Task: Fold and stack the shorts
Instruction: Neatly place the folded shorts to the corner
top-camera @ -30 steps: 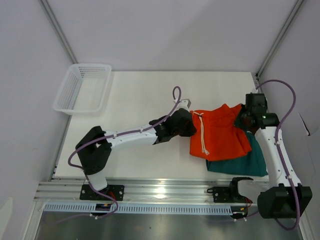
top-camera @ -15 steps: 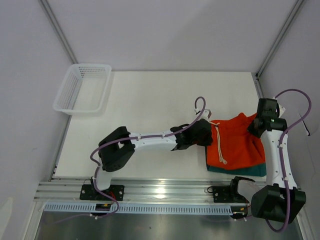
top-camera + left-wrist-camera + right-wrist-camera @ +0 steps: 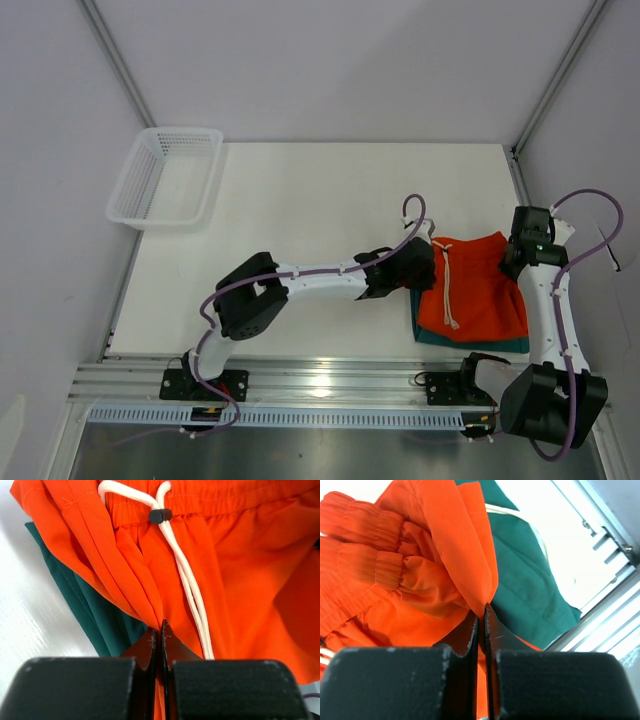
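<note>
- Orange shorts (image 3: pixel 478 290) are held up by their far corners at the near right of the table (image 3: pixel 300 200), over the dark teal shorts (image 3: pixel 470 343).
- You see the teal pair from above only as a narrow strip along the left and near edges of the orange pair.
- The two pairs are one above the other, with their edges nearly in line.
- A white drawstring (image 3: pixel 448 292) trails across the left part of the orange fabric, from the far-left corner toward the near side. Your left wrist view shows a small dark toggle (image 3: pixel 160 515) on the cord, close to the gathered waistband.
- The left gripper (image 3: pixel 430 262) reaches across the table from the left and sits at the far-left corner of the orange pair.
- In its wrist view the jaws are pressed together, pinching a fold of orange cloth. Teal fabric shows just left of that fold, lying on the white table.
- The right gripper (image 3: pixel 514 252) is at the far-right corner of the same pair.
- Its jaws are also pressed together, nipping a pleat of orange cloth between the tips. Bunched elastic waistband sits to one side of them. On the other side is teal fabric, with the metal rail (image 3: pixel 605 615) beyond it.
- The orange cloth looks smooth between the two pinch points. The held corners are lifted off the teal.
- A white mesh basket (image 3: pixel 130 185) stands at the far-left corner of the table, well apart from both pairs.
</note>
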`<action>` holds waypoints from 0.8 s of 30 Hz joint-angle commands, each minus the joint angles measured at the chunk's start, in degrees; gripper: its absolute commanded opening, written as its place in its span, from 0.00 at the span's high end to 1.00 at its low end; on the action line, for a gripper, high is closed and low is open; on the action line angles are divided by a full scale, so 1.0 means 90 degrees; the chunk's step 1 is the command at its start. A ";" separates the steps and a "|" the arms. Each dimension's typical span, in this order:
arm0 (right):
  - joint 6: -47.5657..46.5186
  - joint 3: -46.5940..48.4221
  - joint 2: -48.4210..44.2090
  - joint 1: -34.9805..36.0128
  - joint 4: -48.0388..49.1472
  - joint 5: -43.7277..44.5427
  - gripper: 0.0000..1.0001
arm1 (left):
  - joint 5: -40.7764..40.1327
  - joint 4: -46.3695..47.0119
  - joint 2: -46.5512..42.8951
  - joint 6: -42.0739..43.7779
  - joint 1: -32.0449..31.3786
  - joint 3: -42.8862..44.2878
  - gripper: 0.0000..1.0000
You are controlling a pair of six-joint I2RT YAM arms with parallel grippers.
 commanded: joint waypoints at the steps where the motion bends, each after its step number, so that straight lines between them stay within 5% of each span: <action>1: 0.0103 -0.0065 -0.0204 -0.0069 0.0299 0.0681 1.00 | 0.0046 0.0223 0.0072 0.0006 -0.0152 0.0199 1.00; 12: 0.0055 -0.0104 0.0118 -0.0665 0.0456 0.0583 1.00 | 0.0095 0.0409 0.0082 -0.0180 -0.0299 -0.0260 1.00; 16: 0.0142 -0.0036 0.0235 -0.0714 0.0397 0.0720 0.26 | 0.0046 0.0253 0.0043 -0.0092 -0.0319 -0.0241 0.85; 20: 0.0093 0.0033 0.0245 -0.0733 0.0543 0.0768 0.19 | -0.0546 -0.0215 -0.0152 -0.0150 -0.0319 -0.0348 0.56; 21: 0.0093 0.0120 0.0245 -0.0733 0.0553 0.0779 0.18 | -0.0656 -0.0303 -0.0336 -0.0150 -0.0309 -0.0484 0.38; 24: 0.0084 0.0315 0.0226 -0.0733 0.0573 0.0566 0.18 | -0.0890 -0.0313 -0.0630 -0.0121 -0.0202 -0.0854 0.28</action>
